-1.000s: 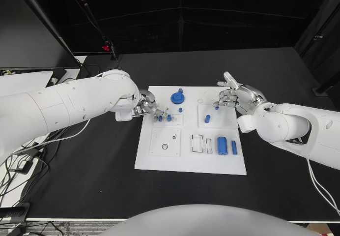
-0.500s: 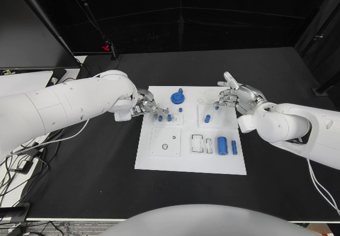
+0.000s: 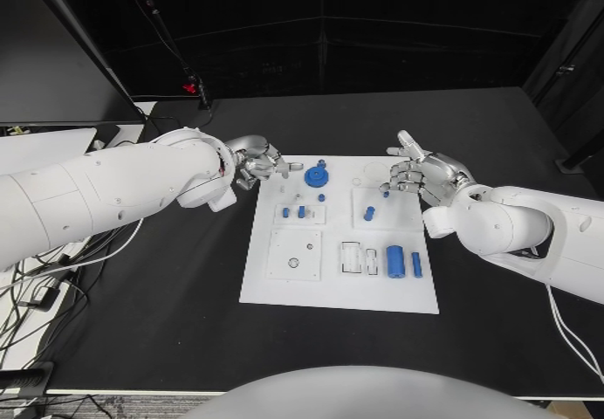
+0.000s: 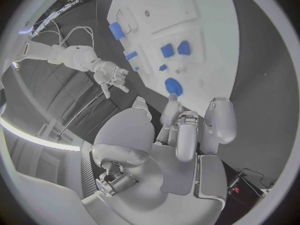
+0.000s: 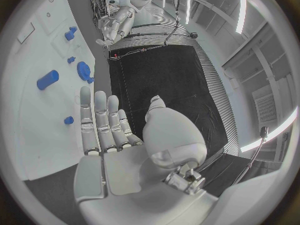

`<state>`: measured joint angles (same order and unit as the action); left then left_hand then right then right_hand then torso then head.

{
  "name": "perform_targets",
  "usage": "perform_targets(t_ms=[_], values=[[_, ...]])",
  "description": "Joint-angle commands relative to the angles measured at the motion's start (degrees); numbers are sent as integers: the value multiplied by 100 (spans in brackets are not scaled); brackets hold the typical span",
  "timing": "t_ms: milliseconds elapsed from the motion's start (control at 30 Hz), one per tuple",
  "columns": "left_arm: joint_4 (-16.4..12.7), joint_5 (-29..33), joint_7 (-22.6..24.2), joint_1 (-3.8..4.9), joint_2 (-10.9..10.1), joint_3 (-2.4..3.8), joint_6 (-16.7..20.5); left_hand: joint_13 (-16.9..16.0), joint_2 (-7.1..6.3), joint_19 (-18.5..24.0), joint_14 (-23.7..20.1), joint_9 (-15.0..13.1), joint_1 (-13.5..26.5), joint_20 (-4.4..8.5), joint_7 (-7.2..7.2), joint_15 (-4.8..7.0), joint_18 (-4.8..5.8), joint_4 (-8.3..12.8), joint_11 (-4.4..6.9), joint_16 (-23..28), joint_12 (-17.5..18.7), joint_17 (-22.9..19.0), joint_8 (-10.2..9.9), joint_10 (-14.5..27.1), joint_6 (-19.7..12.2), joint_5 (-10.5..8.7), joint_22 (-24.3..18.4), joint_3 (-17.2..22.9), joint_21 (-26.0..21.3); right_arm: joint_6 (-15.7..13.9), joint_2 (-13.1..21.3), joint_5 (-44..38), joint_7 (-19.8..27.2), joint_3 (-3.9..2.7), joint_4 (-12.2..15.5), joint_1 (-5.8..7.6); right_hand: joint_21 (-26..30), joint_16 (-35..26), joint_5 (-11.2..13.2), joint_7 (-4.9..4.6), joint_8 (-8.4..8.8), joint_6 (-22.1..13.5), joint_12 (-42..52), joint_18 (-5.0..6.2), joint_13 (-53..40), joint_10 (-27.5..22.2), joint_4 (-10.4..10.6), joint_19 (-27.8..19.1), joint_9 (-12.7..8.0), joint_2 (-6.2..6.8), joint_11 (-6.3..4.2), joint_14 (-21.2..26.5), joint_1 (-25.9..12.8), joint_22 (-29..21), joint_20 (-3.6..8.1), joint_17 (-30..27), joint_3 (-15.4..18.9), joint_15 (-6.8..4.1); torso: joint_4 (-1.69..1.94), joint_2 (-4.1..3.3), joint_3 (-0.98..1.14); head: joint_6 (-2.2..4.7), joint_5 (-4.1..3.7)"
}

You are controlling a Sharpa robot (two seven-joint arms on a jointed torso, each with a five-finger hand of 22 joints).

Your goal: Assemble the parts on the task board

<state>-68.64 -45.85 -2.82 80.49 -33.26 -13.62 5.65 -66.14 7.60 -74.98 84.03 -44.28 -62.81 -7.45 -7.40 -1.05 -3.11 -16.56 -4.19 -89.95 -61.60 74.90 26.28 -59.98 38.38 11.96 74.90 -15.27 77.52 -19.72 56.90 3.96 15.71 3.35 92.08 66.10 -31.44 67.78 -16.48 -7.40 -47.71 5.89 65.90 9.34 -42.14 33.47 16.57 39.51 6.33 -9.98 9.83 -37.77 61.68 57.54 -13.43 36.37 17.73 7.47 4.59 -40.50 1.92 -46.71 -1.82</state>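
Items I cannot resolve from here:
- Left hand (image 3: 258, 162), upper left of the head view: palm side is turned from me; I cannot tell whether anything sits between its curled fingers.
- Task board (image 3: 339, 288): the small marks in its lower-left panel are too small for me to identify.
- Tabletop (image 3: 151, 332): its left side is covered by the left arm.

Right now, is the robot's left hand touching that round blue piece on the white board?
Apart. In the head view the left hand sits beside the board's corner, with white board showing between it and the round blue piece.
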Motion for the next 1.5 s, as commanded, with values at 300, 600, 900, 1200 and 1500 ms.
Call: perform_targets(t_ms=[300, 600, 900, 1200, 1500], values=[[-85, 949, 2501, -63, 20, 3, 1632, 2896, -436, 25, 191, 1199, -1135, -308, -422, -396, -41, -28, -444, 188, 3207, 1086, -538, 2128, -409, 471, 1018, 10, 27, 83, -11, -3, 146, -3, -20, 5, 5, 26, -29, -661, -34, -28, 40, 95, 9, -43, 6, -16, -10, -11, 15, 46, 36, -8, -22, -9, 37, -3, -16, -5, -5, 15, 36], [147, -470, 2778, -163, 242, 2, 1746, 4166, -992, -166, 343, 2070, -1883, -405, -386, -434, -10, -22, -451, 83, 3849, 1200, -922, 2205, -46, 794, 1086, 680, 270, 101, -23, -3, 220, -3, -7, 1, 4, 30, -30, -662, -37, -29, 43, 95, 14, -47, 5, -17, -14, -15, 17, 49, 41, -8, -23, -14, 35, -2, -22, -8, -6, 15, 20], [485, -2493, 2747, -360, 566, 3, 1824, 5189, -1248, -894, 597, 2849, -2105, -276, -233, -264, 155, -9, -300, -5, 4074, 1510, -1321, 1427, 681, 541, 1306, 1255, 827, 220, -47, -3, 657, -3, -3, 0, 1, 42, 0, -655, -48, -38, 49, 95, 32, -66, 12, -19, -25, -14, 18, 59, 30, -10, -26, -34, 46, 1, -19, -7, -4, 95, -77], [731, -3697, 2686, -484, 789, 3, 1833, 5605, -1205, -1199, 597, 3160, -2426, -223, -164, -218, 232, 3, -242, -5, 4164, 1510, -1532, 1073, 1032, 232, 1406, 1629, 1038, 213, -66, -11, 1023, -4, 39, -1, -195, 174, -28, -665, -119, 56, 102, 111, 93, -89, 11, 191, -55, -58, 16, -19, 55, 72, -24, -82, 40, -12, -12, -4, 1, 171, -107], [881, -3966, 2436, -556, 883, 3, 1770, 5912, -1095, -1010, 595, 3375, -2749, -251, -265, -279, 183, 28, -317, -4, 4351, 1505, -1730, 1107, 1089, 88, 1339, 1985, 903, -76, 52, -92, 802, -16, 229, 37, -1896, 1886, -213, -530, -183, -44, 1217, 66, -894, 1434, 9, 934, -247, -83, -151, -2750, 85, 1086, 158, 2456, 94, -193, 4, -2, -9, 205, -128]])
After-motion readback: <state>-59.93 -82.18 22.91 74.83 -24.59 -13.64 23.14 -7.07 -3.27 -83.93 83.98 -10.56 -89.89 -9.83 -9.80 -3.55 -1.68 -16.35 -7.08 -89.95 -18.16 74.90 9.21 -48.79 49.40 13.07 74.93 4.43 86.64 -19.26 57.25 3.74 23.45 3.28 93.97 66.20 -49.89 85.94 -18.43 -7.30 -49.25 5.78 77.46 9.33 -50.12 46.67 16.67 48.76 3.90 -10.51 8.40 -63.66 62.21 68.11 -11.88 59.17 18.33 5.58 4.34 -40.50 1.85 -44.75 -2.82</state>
